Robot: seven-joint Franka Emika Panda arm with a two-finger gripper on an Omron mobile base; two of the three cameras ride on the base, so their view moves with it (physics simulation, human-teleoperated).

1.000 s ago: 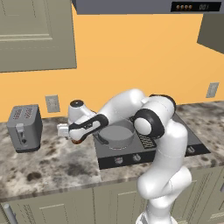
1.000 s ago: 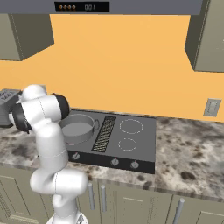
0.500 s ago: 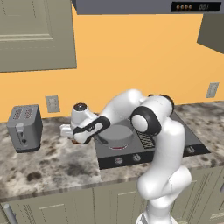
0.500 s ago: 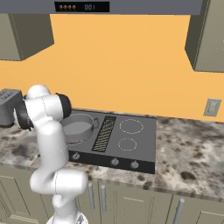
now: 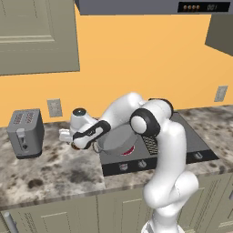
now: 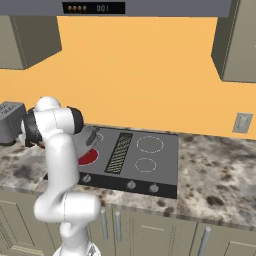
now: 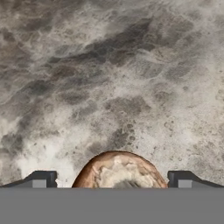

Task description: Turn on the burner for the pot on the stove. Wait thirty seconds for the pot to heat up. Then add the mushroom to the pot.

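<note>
One step left: we lower over the mushroom
In the last second we bring the end effector point(image 7: 112, 181) down left of the stove point(image 5: 182, 136); its jaws stand wide apart, the mushroom point(image 7: 119, 171) on the bench point(image 7: 109, 65) between them, not yet gripped. The burner point(image 6: 88, 157) glows red under the pot point(image 5: 119, 139), so we judge only pick and drop remain
</note>
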